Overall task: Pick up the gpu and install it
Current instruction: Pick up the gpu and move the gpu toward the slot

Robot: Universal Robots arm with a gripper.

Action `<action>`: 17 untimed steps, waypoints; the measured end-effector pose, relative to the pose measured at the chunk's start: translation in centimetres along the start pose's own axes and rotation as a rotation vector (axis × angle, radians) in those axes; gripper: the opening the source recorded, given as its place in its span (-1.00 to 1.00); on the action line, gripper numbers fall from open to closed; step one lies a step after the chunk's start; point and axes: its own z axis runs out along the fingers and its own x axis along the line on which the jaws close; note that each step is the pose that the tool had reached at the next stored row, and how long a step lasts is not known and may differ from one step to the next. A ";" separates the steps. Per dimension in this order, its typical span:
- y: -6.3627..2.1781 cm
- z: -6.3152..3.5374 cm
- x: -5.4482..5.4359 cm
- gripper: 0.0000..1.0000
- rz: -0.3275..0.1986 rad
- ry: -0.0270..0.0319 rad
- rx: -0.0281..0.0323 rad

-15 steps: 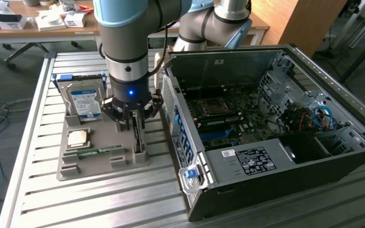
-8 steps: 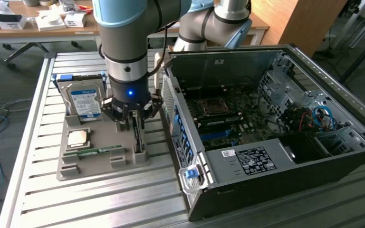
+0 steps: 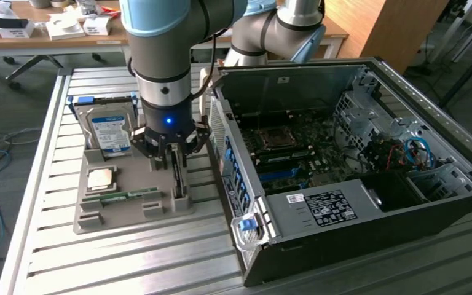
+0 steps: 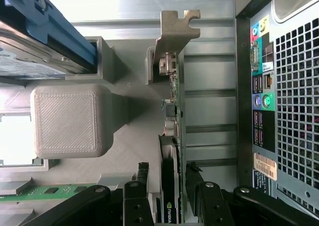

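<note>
The gpu [image 3: 177, 178], a thin dark board with a pale tan end bracket, stands on edge, its long axis running near to far. The hand [image 3: 173, 161] straddles it, fingers wide.

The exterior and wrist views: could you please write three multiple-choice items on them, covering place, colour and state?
1. Where is the gpu?
A. inside the computer case
B. on edge in a slot of the grey tray
C. flat on the table
2. What colour is the memory stick?
A. green
B. red
C. white
3. How is the gripper?
A. shut on the hard drive
B. open above the computer case
C. open, fingers either side of the gpu
Answers: B, it stands upright in the tray's slot; A, its board is green; C, the fingers stand apart, the card between them.
</note>
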 end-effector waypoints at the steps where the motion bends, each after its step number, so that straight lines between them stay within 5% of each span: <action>1: 0.00 0.01 0.0 -0.14 0.000 -0.0001 -0.0001; 17: 0.00 0.18 -0.2 -0.14 0.000 -0.0001 -0.0002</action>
